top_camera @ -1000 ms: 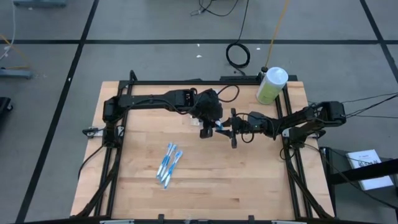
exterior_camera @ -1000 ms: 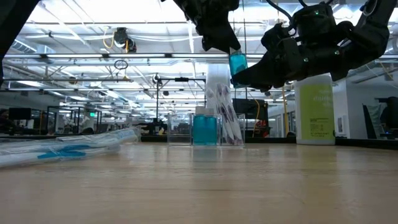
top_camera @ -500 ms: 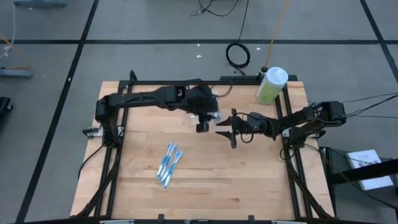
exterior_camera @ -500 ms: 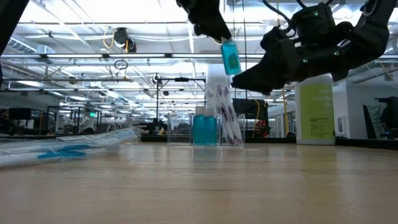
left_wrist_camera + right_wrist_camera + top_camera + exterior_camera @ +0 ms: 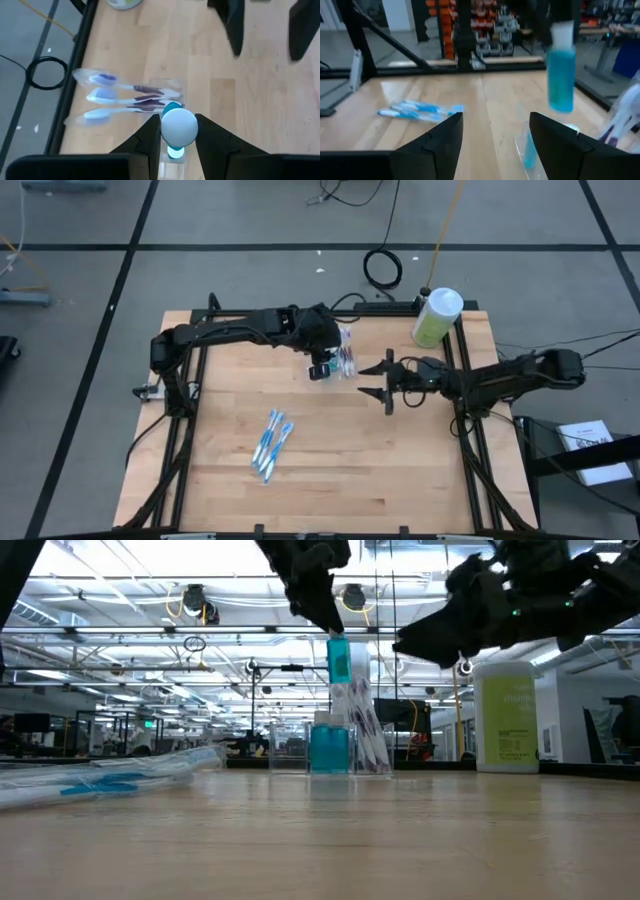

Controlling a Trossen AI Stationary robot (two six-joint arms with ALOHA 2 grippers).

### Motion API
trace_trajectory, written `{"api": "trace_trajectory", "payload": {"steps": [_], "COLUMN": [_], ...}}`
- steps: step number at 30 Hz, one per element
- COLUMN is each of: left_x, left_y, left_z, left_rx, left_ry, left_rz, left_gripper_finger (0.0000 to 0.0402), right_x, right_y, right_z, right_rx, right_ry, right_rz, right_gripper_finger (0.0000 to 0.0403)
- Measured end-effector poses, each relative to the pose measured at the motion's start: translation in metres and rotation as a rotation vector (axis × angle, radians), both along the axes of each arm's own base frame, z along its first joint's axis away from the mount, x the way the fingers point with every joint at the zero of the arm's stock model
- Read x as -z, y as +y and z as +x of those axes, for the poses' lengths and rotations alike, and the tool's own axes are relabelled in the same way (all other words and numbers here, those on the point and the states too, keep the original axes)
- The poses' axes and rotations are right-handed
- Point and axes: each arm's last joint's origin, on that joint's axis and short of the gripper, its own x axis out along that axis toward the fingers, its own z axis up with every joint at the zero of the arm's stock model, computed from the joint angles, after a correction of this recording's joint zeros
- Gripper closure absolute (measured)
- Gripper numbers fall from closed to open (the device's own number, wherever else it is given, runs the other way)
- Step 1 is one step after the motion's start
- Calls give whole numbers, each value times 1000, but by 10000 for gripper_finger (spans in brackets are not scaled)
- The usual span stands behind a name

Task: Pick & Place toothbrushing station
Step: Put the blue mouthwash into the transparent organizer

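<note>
The left arm reaches from the worktop's left edge across its far half, its claw (image 5: 322,367) pointing down with fingers (image 5: 150,142) clamped on a small blue bottle (image 5: 338,660), while the right arm extends in from the right, its claw (image 5: 384,380) spread wide and empty.

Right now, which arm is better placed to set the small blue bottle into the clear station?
Left. Its end effector is shut on the blue bottle, directly above the clear station. The right end effector is open, empty, off to the side.
</note>
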Motion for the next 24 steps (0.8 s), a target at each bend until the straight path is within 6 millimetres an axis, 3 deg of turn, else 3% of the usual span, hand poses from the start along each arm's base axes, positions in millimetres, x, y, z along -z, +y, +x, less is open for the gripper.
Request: {"api": "trace_trajectory", "payload": {"steps": [10,24], "left_x": [25,42], "left_y": [8,9], "left_z": [0,-1], "left_rx": [52,190], "left_ry": [13,31], "left_rz": [-20,17], "left_gripper_finger": [302,302], "right_x": [-4,-5], "right_y": [3,4], "right_z": [-30,-33], "right_rx": [1,1], "right_ry": [-85,-95], "right_rz": [-15,-20], "right_gripper_finger": [181,182]}}
